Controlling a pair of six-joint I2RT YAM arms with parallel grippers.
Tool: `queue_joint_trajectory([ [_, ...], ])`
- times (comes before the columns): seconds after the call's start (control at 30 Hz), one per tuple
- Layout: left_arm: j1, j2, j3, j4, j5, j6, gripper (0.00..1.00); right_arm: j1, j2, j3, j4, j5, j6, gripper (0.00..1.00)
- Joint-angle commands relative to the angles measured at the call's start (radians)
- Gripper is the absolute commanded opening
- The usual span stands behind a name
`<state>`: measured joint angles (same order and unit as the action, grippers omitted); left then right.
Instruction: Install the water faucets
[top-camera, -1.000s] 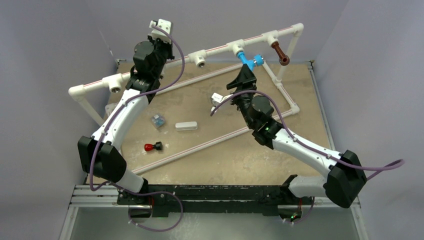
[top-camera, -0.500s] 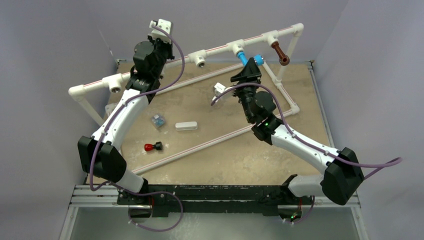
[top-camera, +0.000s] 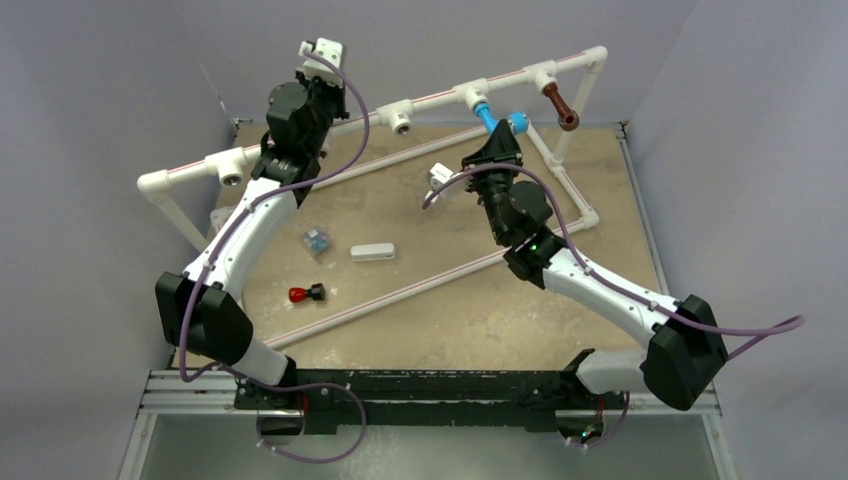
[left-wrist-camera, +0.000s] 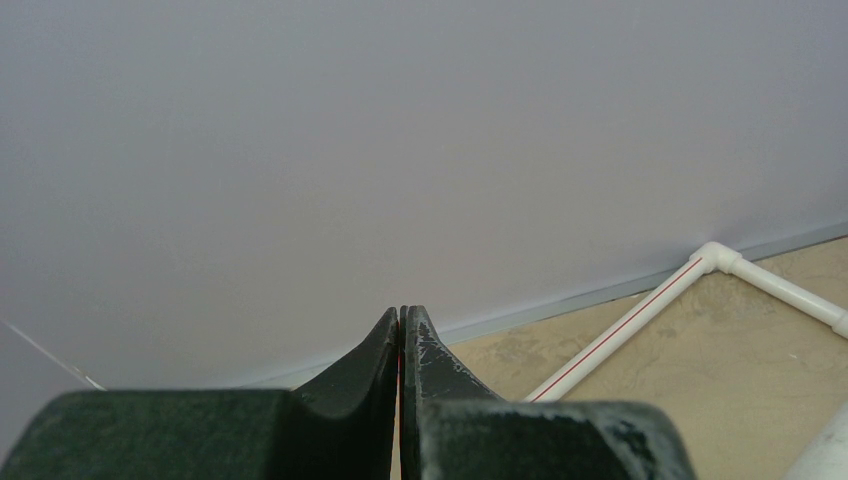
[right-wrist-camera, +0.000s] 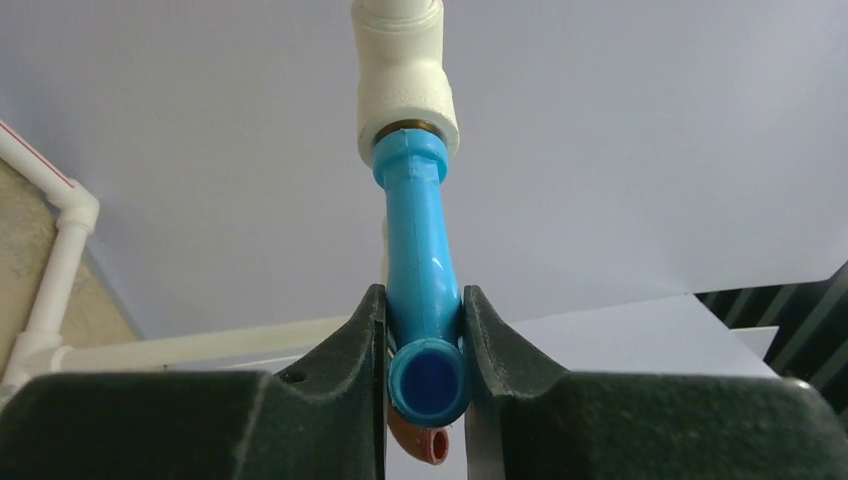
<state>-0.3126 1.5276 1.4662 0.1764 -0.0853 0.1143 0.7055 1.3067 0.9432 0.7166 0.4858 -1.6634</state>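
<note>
The bright blue water faucet (top-camera: 491, 118) hangs from a white tee fitting (top-camera: 470, 96) on the raised pipe frame. In the right wrist view this blue faucet (right-wrist-camera: 420, 250) runs down from the tee (right-wrist-camera: 405, 90), and my right gripper (right-wrist-camera: 425, 330) is shut on its lower bend, a finger pressed on each side. The dark brown faucet (top-camera: 561, 106) sits in the neighbouring tee to the right; its spout (right-wrist-camera: 420, 440) peeks out below the blue one. My left gripper (left-wrist-camera: 401, 312) is shut on nothing, held high at the back left and facing the wall.
The white pipe frame (top-camera: 345, 122) spans the back of the table, with open tees at the left and middle. A white rectangular block (top-camera: 372, 252), a small bluish part (top-camera: 317, 241) and a red-capped black part (top-camera: 305, 294) lie on the left half. A long pipe (top-camera: 400, 293) lies diagonally.
My right gripper has moved up and back to the blue faucet and closed on it. The left arm has not moved.
</note>
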Motion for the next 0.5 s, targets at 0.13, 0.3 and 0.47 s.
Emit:
queue_joint_trajectory([
  [0.13, -0.021, 0.011, -0.04, -0.128, 0.058, 0.001, 0.0, -0.017, -0.012, 0.116, -0.02, 0.002, 0.411, 0.0],
  [0.3, -0.021, 0.013, -0.04, -0.127, 0.052, 0.004, 0.0, -0.017, -0.041, 0.123, -0.022, -0.047, 0.742, 0.0],
  [0.47, -0.021, 0.025, -0.035, -0.13, 0.06, -0.002, 0.0, -0.02, -0.057, 0.158, -0.035, -0.082, 1.121, 0.0],
])
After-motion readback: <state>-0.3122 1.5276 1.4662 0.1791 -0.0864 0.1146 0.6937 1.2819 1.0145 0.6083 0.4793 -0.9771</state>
